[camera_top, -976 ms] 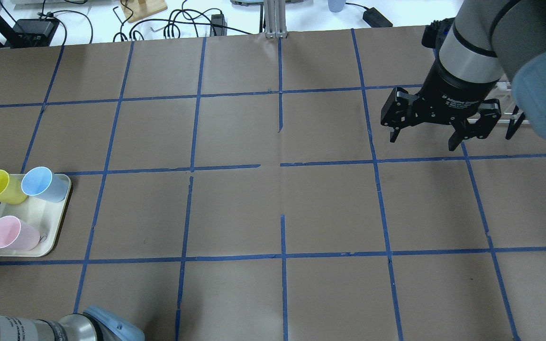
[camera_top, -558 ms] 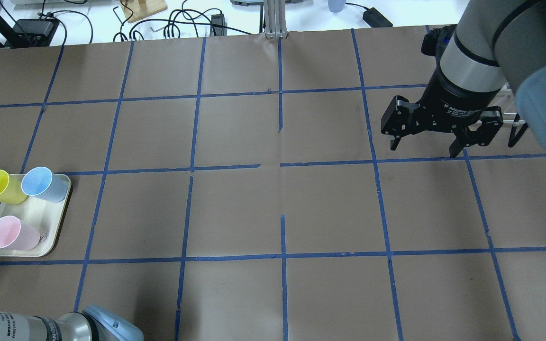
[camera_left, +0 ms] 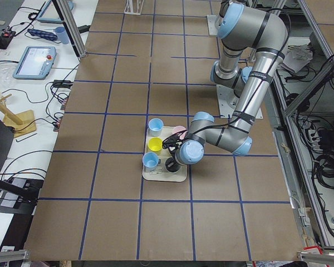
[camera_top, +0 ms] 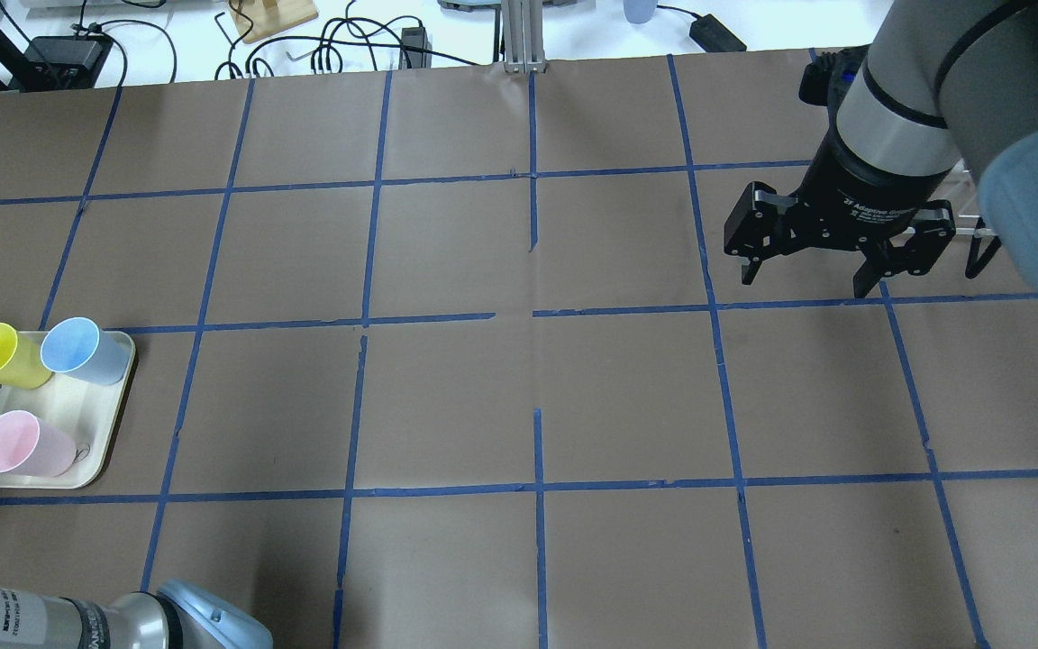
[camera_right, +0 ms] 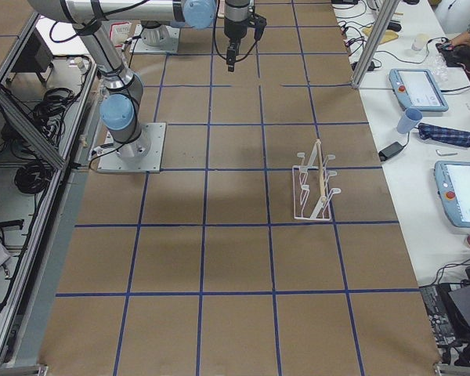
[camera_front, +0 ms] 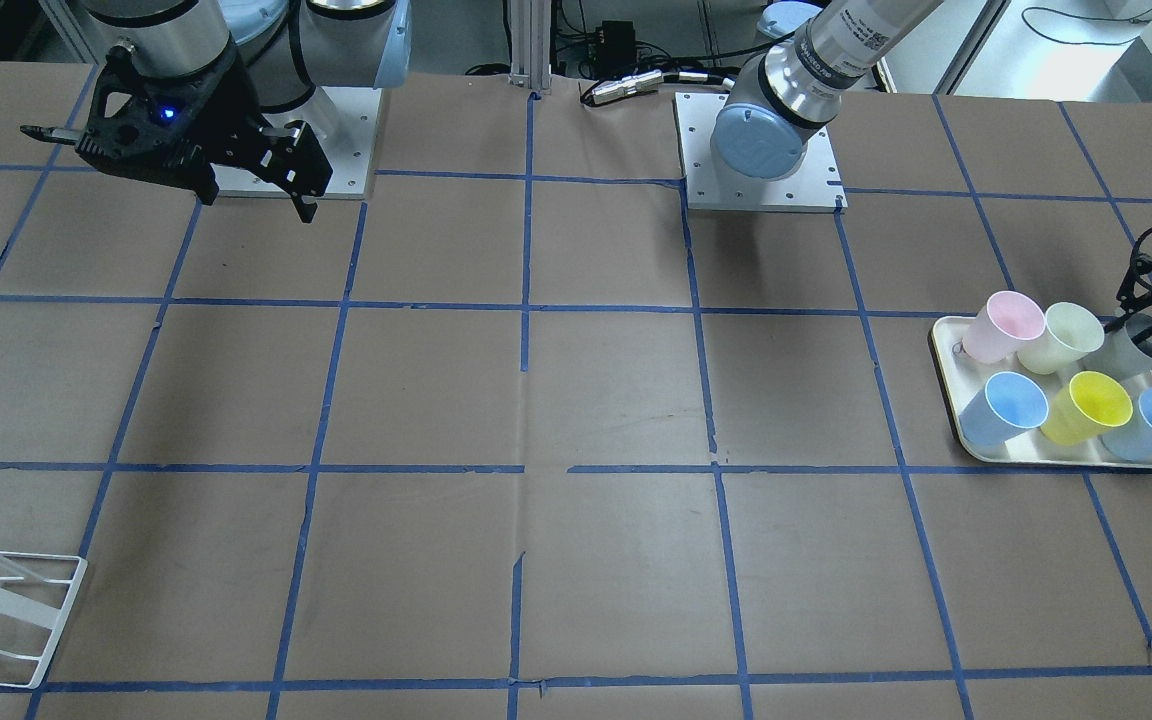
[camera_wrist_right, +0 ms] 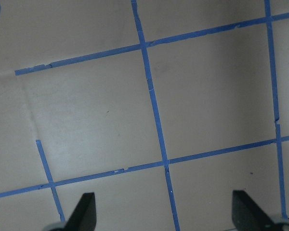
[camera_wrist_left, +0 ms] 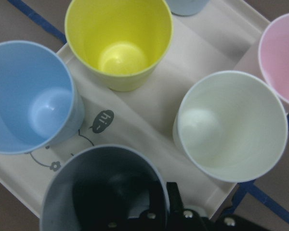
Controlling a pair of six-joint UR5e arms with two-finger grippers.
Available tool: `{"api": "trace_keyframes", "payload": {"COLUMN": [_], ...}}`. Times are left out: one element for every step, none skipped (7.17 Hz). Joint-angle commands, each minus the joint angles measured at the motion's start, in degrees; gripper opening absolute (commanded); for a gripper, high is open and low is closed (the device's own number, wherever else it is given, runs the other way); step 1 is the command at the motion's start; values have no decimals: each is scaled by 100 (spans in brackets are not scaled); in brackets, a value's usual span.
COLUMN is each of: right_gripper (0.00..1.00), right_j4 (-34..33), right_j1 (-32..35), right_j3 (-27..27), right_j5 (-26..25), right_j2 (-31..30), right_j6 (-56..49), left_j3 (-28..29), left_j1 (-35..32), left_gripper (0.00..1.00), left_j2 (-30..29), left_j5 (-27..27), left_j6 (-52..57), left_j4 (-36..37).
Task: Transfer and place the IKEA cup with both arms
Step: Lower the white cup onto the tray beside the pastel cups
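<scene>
Table (camera_top: 447, 397) is brown paper with a blue tape grid. Right arm (camera_top: 915, 90) hangs its gripper (camera_top: 805, 281) above bare paper, jaws wide apart and nothing between them; its wrist view shows only tape lines below. The white wire rack (camera_right: 313, 184) sits beyond that gripper, toward your side of the table. Left arm (camera_left: 255, 83) is folded down over the tray (camera_wrist_left: 144, 120) at the far end, well apart from the right gripper. Left gripper (camera_front: 1148, 322) is down at the IKEA cup (camera_wrist_left: 67, 192), which stands upright on the tray's corner, directly under the tool. One finger (camera_wrist_left: 144, 202) is inside the cup's mouth, close to the wall. You can't tell from these views whether the jaws are clamped on that wall or just straddling it. In the left wrist view, the pale green cup (camera_wrist_left: 231, 127) is just right of the tool, a blue cup (camera_wrist_left: 31, 96) just left, the yellow cup (camera_wrist_left: 118, 41) ahead, and the pink cup (camera_wrist_left: 282, 57) ahead-right. All are upright and on the tray.
</scene>
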Motion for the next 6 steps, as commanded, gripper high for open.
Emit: {"api": "trace_keyframes", "payload": {"right_gripper": [100,100,100,100,100,100], "right_j4": [-3,-3,-3,-12,-12,-12], "right_j1": [0,0,0,0,0,0], "right_j3": [2,2,2,-7,2,2], "right_j5": [2,2,2,2,20,3], "right_j2": [8,0,-1,8,0,17], "right_j6": [-7,1,2,2,36,37], "left_j3": [20,29,47,195,475,704], "left_j1": [-15,-24,-33,-41,-172,-452], "left_gripper": [100,100,100,100,100,100], "left_j2": [119,199,330,531,690,857], "left_j5": [40,83,145,154,145,145], "left_j6": [0,0,0,-9,-26,-322], "left_j4": [-103,-139,-296,-741,-1399,-2084]}}
